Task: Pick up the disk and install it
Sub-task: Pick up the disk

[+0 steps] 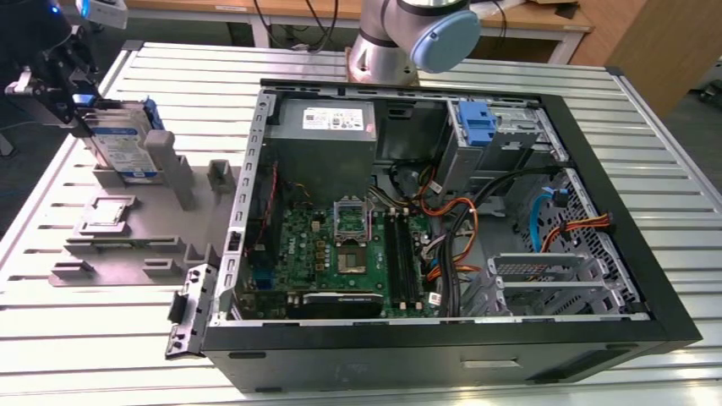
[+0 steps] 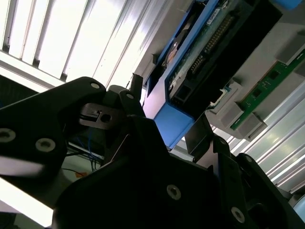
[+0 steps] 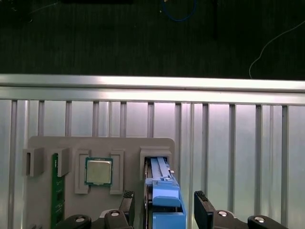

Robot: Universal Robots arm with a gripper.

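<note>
Pick-up is the step in hand: the gripper (image 3: 163, 196) stands over the disk (image 1: 122, 144), which sits on edge in a slot of the grey holder (image 1: 147, 245), to the exterior view's left of the open computer case (image 1: 451, 338). In the first wrist view the fingers (image 3: 127, 198) flank the blue carrier with a gap on each side, so the tool is judged open, gripping nothing. A sound grasp calls for square closure on both carrier sides and a straight lift out of the slot.
</note>
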